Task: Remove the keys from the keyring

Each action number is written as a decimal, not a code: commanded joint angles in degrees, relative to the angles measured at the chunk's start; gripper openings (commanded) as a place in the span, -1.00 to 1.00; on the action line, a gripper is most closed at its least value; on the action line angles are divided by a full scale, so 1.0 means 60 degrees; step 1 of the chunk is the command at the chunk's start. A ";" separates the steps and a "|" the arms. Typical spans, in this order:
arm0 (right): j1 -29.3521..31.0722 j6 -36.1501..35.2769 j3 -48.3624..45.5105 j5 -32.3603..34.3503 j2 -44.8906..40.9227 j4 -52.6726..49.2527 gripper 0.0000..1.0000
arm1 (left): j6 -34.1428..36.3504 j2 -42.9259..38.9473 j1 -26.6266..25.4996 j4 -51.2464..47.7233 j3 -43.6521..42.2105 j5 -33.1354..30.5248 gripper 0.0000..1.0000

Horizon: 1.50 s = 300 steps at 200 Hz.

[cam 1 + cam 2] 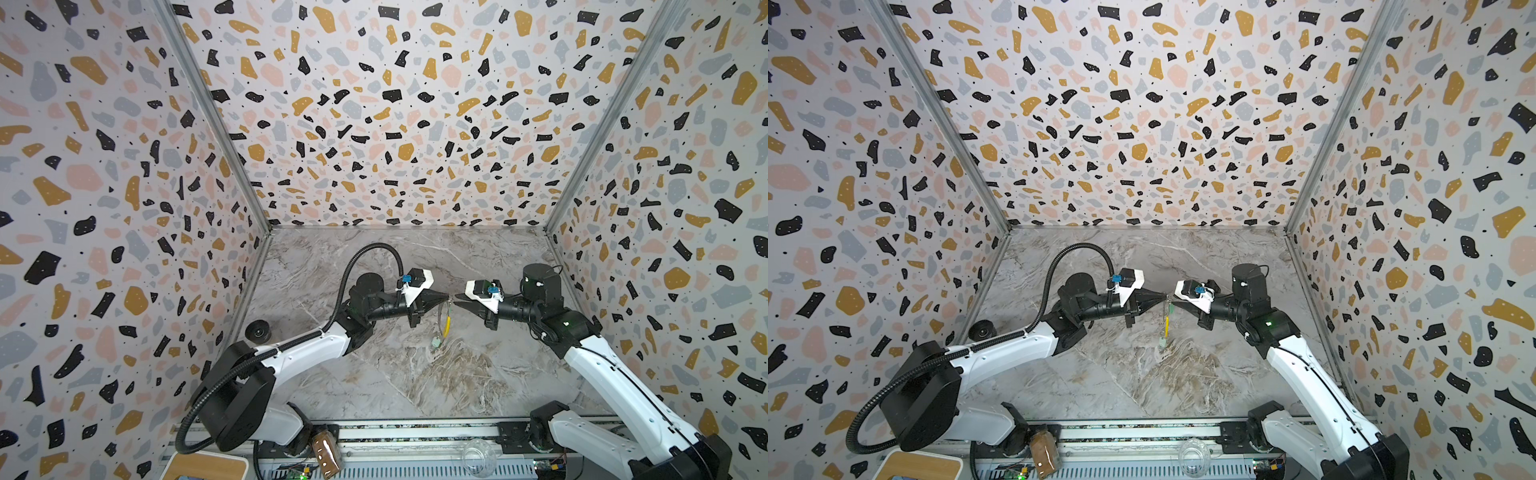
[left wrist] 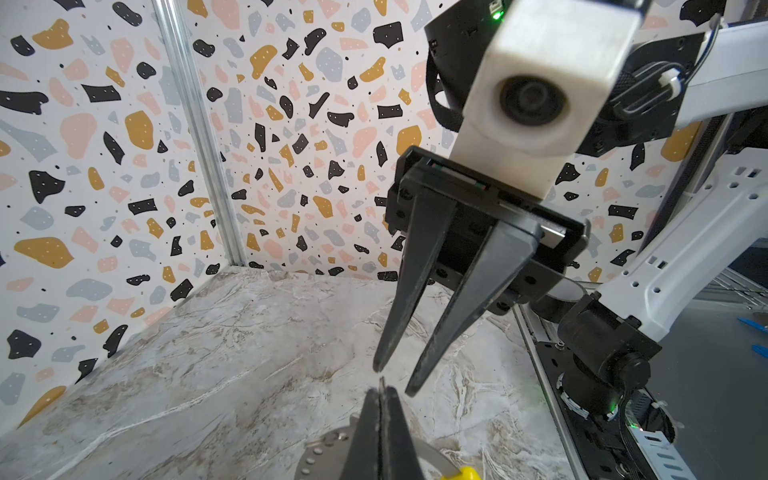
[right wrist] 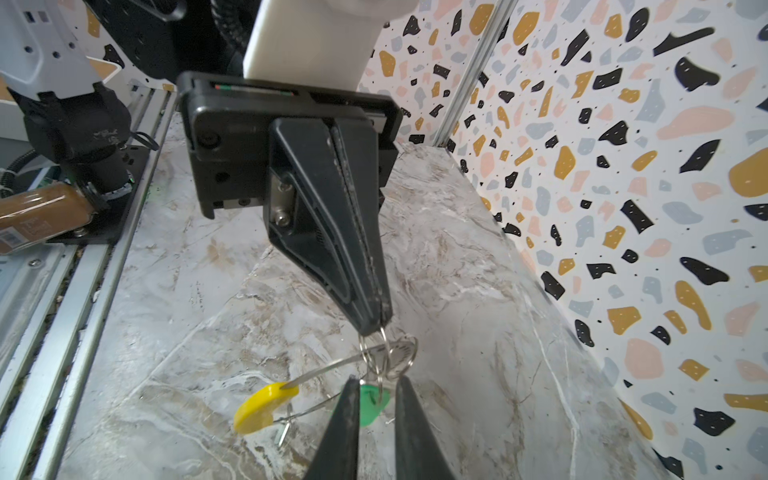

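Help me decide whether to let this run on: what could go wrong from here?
1. The left gripper holds the keyring by the very tips of its fingers. A hard tug might pull it free and drop it on the table.
2. The right gripper's open fingers are nearing the green tag, close to the keyring's wire. Closing there may pinch the wire too.
3. The pale tag dangles loose and could swing or snag.
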 commanded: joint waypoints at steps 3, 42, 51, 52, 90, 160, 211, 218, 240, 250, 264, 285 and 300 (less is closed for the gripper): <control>-0.0040 0.0143 0.0453 -0.0469 0.0045 -0.0328 -0.65 | 0.0263 -0.0294 0.0017 0.0265 0.0405 0.0261 -1.00; -0.0056 0.0175 0.0487 -0.0545 0.0154 -0.0192 -0.66 | 0.0369 -0.0295 0.0019 0.0129 0.0435 0.0320 -1.00; -0.0047 0.0187 0.0479 -0.0519 0.0167 -0.0159 -0.66 | 0.0386 -0.0296 0.0017 0.0086 0.0453 0.0332 -1.00; -0.0048 0.0187 0.0488 -0.0514 0.0168 -0.0151 -0.66 | 0.0386 -0.0296 0.0017 0.0078 0.0451 0.0340 -1.00; -0.0177 0.0212 0.0541 -0.0521 0.0245 -0.0169 -0.64 | 0.0456 -0.0324 0.0009 -0.0001 0.0471 0.0389 -1.00; -0.0224 0.0333 0.0848 -0.0855 0.0687 -0.0572 -0.64 | 0.0459 -0.0299 -0.0013 0.0039 0.0449 0.0422 -1.00; -0.0224 0.0334 0.0896 -0.1254 0.0755 -0.0696 -0.68 | 0.0472 -0.0272 -0.0027 0.0038 0.0435 0.0436 -1.00; -0.0225 0.0347 0.0894 -0.1271 0.0755 -0.0698 -0.70 | 0.0468 -0.0279 -0.0027 0.0026 0.0431 0.0436 -1.00; -0.0224 0.0310 0.0923 -0.1327 0.0799 -0.0750 -0.77 | 0.0517 -0.0276 -0.0026 -0.0031 0.0449 0.0436 -1.00; -0.0213 0.0319 0.0932 -0.1350 0.0813 -0.0745 -0.78 | 0.0531 -0.0258 -0.0027 -0.0047 0.0447 0.0451 -1.00; -0.0224 0.0304 0.0921 -0.1381 0.0831 -0.0760 -0.81 | 0.0560 -0.0253 -0.0027 -0.0108 0.0449 0.0472 -1.00; -0.0217 0.0289 0.0940 -0.1543 0.0886 -0.0816 -0.88 | 0.0617 -0.0229 -0.0027 -0.0217 0.0506 0.0524 -1.00; -0.0224 0.0262 0.0951 -0.1606 0.0946 -0.0899 -0.93 | 0.0719 -0.0238 -0.0026 -0.0359 0.0564 0.0510 -1.00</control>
